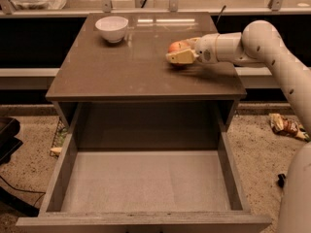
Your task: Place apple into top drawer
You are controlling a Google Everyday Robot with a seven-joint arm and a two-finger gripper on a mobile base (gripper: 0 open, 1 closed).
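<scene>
One apple is between the closing jaws, over the worktop at upper right; the top drawer below stands open.

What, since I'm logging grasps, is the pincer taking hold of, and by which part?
The apple, which the pincer is closing on across its sides. One finger is in front of it and one behind, at the right rear of the cabinet top.

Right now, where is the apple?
In the camera view the apple is at the gripper, over the right half of the cabinet top, right of the white bowl and beyond the open drawer.
</scene>
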